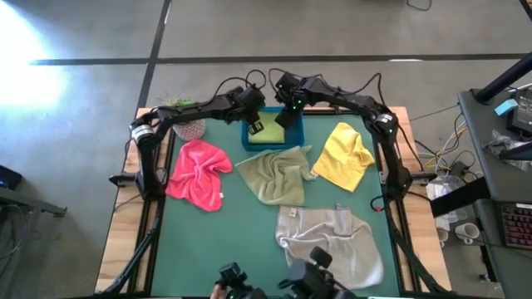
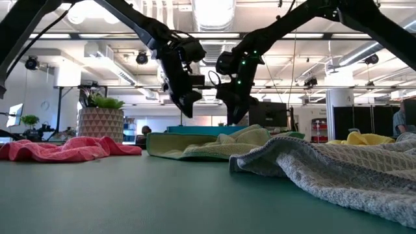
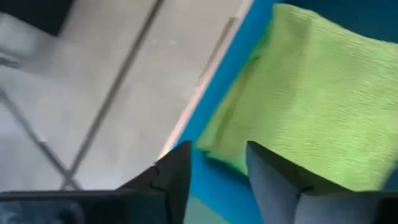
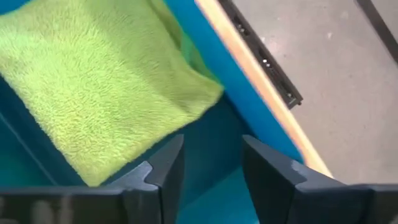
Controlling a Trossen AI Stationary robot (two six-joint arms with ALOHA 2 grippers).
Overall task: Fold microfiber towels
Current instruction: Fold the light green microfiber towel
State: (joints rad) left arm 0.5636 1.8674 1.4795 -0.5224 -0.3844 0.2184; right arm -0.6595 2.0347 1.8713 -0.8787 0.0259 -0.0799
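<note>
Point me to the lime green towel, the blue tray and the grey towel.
lime green towel point(image 4: 106, 93), right wrist view, middle of its folded top face
blue tray point(image 1: 249, 139), high view, bare left rim
grey towel point(image 1: 332, 241), high view, centre of the crumpled cloth

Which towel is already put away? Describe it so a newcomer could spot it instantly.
Start at the far edge of the green table, where the blue tray sits between the two grippers. Lying flat inside it is the lime green towel. Unlike the pink towel, olive towel, yellow towel and grey towel crumpled on the mat, it is neatly folded.
</note>
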